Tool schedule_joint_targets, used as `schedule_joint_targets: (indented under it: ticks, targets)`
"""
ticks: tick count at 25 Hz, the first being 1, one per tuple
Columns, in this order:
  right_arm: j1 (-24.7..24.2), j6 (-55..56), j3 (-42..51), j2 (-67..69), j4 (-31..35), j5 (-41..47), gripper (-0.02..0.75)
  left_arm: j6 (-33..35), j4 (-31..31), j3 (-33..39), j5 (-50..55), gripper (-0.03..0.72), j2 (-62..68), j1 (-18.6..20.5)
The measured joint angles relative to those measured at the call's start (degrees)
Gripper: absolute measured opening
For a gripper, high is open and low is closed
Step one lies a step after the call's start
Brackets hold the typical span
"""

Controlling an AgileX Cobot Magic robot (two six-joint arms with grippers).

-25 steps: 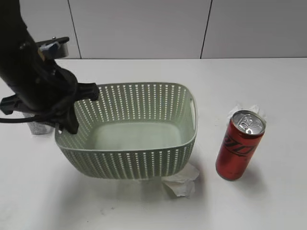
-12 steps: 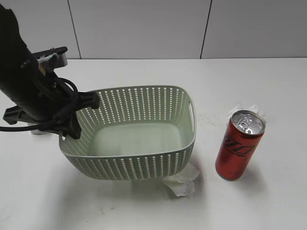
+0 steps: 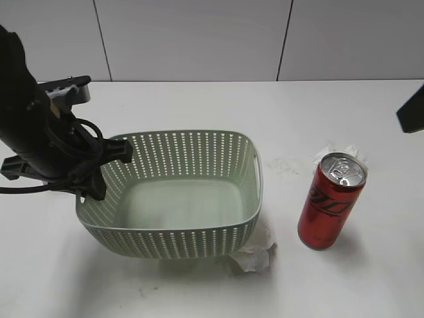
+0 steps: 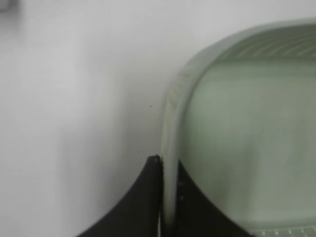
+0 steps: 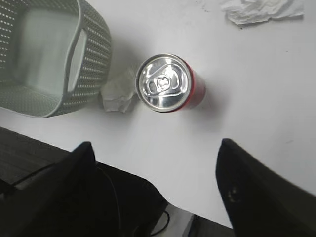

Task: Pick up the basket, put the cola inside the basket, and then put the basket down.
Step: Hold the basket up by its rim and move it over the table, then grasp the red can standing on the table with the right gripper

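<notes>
The pale green basket (image 3: 179, 199) sits left of centre, empty inside. My left gripper (image 3: 99, 177) is shut on the basket's left rim, and in the left wrist view its fingers (image 4: 169, 170) pinch the rim (image 4: 170, 118) from both sides. I cannot tell whether the basket's bottom touches the table. The red cola (image 3: 331, 205) stands upright to the right of the basket, apart from it. In the right wrist view the cola's silver top (image 5: 164, 83) lies ahead of my right gripper (image 5: 157, 148), which is open, empty and high above the table. A dark part of the right gripper (image 3: 412, 109) shows at the right edge.
A crumpled white tissue (image 3: 253, 255) lies at the basket's front right corner, partly under it. Another tissue (image 3: 341, 152) lies behind the cola. The white table (image 3: 199, 291) ends at a near edge visible in the right wrist view (image 5: 148, 140), with dark cables below.
The basket, held by my left gripper, has shifted left and towards the front, and its rim sits more level. A dark part of the right arm has come into view at the right edge.
</notes>
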Motion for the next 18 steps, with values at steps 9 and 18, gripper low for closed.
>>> schedule_joint_targets:
  ticks: [9, 18]
  targets:
    - [20.46, 16.04, -3.99, 15.36, -15.80, -6.16, 0.645, 0.00, 0.79, 0.00, -0.09, 0.000, 0.00, 0.00]
    - [21.46, 24.18, -3.99, 22.29, -24.25, -9.40, 0.671, 0.00, 1.02, 0.00, -0.09, 0.000, 0.00, 0.00]
